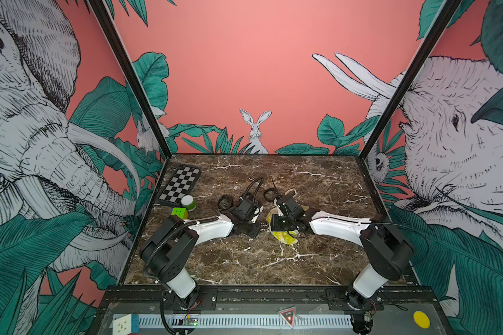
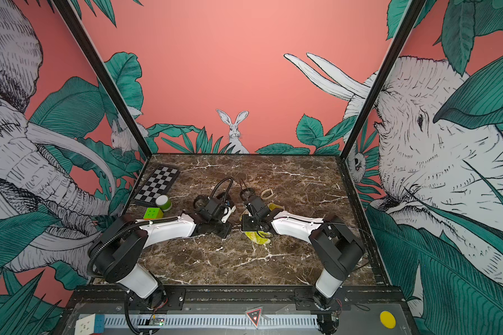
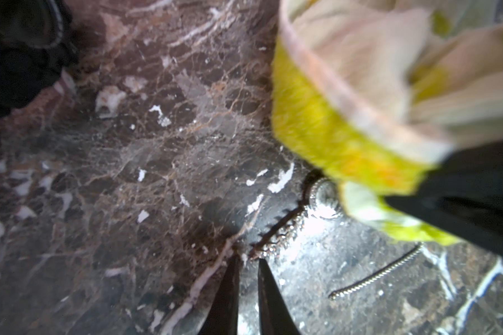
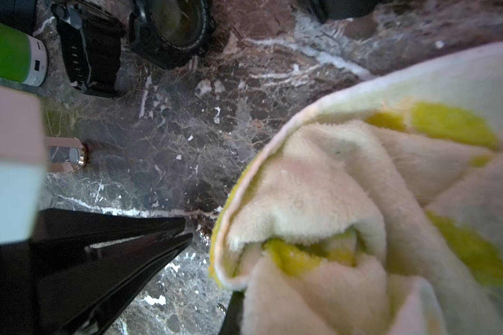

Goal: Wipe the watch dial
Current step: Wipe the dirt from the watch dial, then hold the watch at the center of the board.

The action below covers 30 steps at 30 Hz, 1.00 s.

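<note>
While right hand (image 3: 404,204) clamps cloth (image 3: 331,130) against watch dial (image 3: 323,200), on table (image 1: 244,261) mid-frame of both top views between the hands, short light strokes suit; left hand (image 3: 248,262) narrow at strap (image 3: 285,229) end, grip unclear; strap probably wants pinning.

watch (image 3: 324,200): small round silver dial, sparkly bracelet bent round in a U, flat on the marble (image 3: 157,145).
cloth (image 3: 346,101): cream and yellow terry, bunched, its lower edge overlapping the dial's rim.

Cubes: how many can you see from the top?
2: a green cube near the chessboard, a white cube on the front ledge. More may be hidden.
</note>
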Each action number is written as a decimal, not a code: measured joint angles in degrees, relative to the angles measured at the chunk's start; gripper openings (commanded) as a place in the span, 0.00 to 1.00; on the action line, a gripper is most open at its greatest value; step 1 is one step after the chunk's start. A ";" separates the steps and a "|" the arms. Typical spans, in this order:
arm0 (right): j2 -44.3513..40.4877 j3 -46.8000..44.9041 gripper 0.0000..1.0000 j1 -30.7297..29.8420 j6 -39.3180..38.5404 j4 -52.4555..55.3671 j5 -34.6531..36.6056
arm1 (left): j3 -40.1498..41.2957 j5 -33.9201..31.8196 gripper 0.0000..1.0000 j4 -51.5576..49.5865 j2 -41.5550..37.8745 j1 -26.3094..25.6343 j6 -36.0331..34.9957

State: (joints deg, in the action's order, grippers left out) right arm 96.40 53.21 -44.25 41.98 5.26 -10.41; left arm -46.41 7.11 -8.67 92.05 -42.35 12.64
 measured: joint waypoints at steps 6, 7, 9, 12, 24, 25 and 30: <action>2.91 -1.55 0.00 1.01 0.92 -4.94 -3.58 | 0.00 1.03 0.22 0.28 -0.11 -0.28 -0.24; 3.08 -1.81 0.00 1.18 1.16 -5.35 -3.98 | -0.02 1.22 0.24 0.35 -0.11 -0.39 -0.46; 3.10 -2.27 0.00 1.49 1.38 -6.21 -4.70 | -0.02 1.64 0.32 0.46 -0.09 -0.63 -1.14; 3.10 -2.51 0.00 1.86 1.57 -6.91 -5.53 | -0.04 2.45 0.45 0.96 -0.07 -1.07 -3.23; 2.95 -3.28 0.00 3.17 1.84 -7.61 -8.11 | -5.25 2.89 0.44 -0.68 4.11 -1.36 -16.52; 2.67 -3.50 0.00 3.34 1.84 -7.50 -8.28 | -5.64 2.97 0.43 -1.05 4.90 -1.36 -17.49; 0.96 -4.11 0.00 4.28 1.77 -6.56 -8.59 | -6.78 3.45 0.42 -1.97 7.32 -1.36 -20.79</action>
State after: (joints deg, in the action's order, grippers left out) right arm 97.36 49.10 -39.97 43.75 -1.30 -19.00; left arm -53.19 10.57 -10.63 99.37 -43.70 -8.14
